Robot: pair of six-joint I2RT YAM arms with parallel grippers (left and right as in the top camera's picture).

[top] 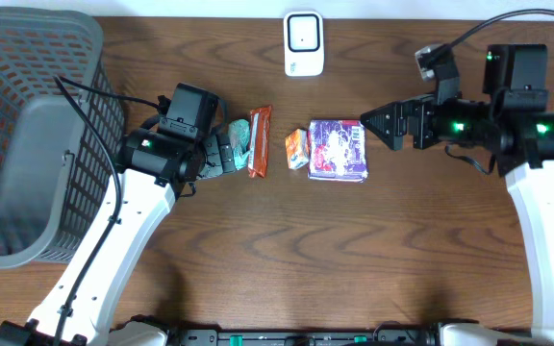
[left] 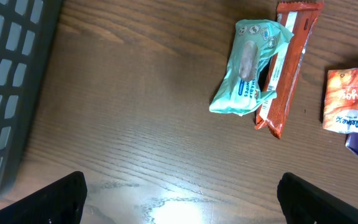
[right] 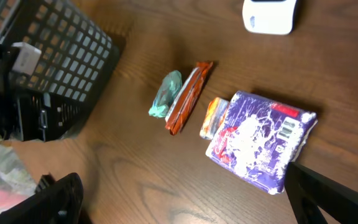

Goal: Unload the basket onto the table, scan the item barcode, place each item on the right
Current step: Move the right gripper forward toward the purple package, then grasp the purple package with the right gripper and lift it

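Along the left edge of the table (top: 258, 250), a dark mesh basket (top: 27, 144) takes up the far-left corner, and the left arm reaches out beside its right wall. At the middle of the far edge sits a white scanner (top: 303, 43), well apart from everything else. Four items lie in a row across the table's middle. The purple packet (top: 338, 151) is the largest and the furthest right, flat, with a barcode showing on its upper face in the right wrist view. The right gripper (top: 381, 127) hangs just beside its right end, jaws spread wide and holding nothing. Left of it lies the long orange-brown bar (top: 259, 141), pressed along the right side of the teal wipes pack (left: 248, 67). The left gripper (left: 182, 199) stands wide apart and empty, its body hiding part of that pack from overhead. The small orange sachet (top: 297, 149) sits against the purple packet's left side, between it and the bar
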